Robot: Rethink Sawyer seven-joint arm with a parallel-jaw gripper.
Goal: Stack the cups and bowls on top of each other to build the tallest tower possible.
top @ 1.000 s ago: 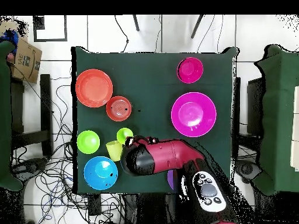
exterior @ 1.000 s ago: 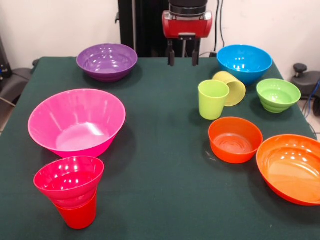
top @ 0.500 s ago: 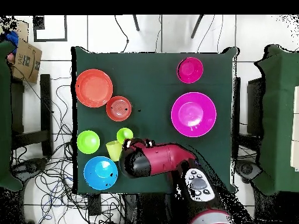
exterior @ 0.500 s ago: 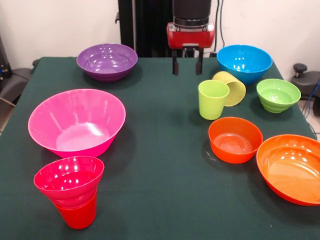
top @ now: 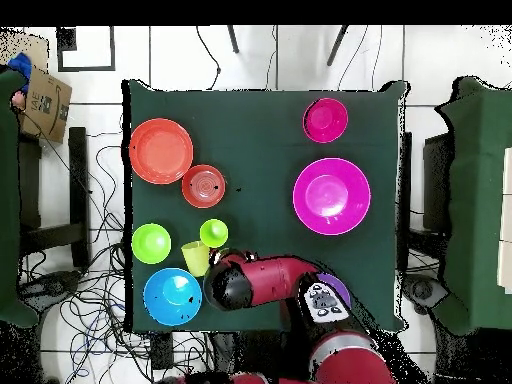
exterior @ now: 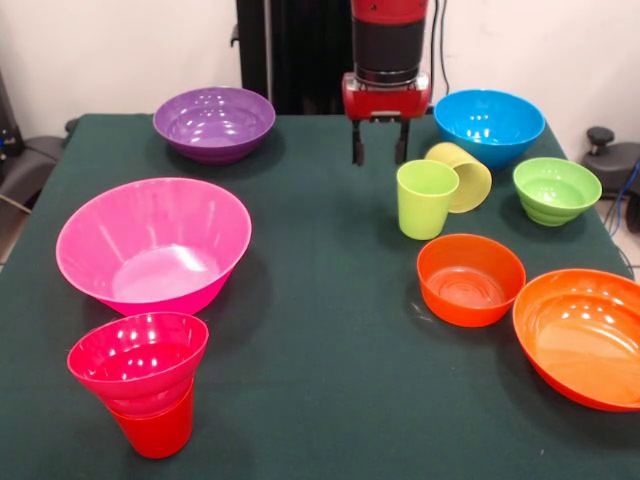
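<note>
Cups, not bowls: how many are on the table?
3. The lime green cup stands upright beside the pale yellow cup, which lies tipped over. The red cup is at the near corner under the magenta bowl.

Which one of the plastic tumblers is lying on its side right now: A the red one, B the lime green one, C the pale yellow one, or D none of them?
C: the pale yellow plastic tumbler lies tipped with its mouth facing sideways, beside the upright lime green plastic tumbler; the red plastic tumbler stands upright under the small magenta plastic bowl.

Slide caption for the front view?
Open gripper hangs beside the green cup; a magenta bowl sits on the red cup.
</note>
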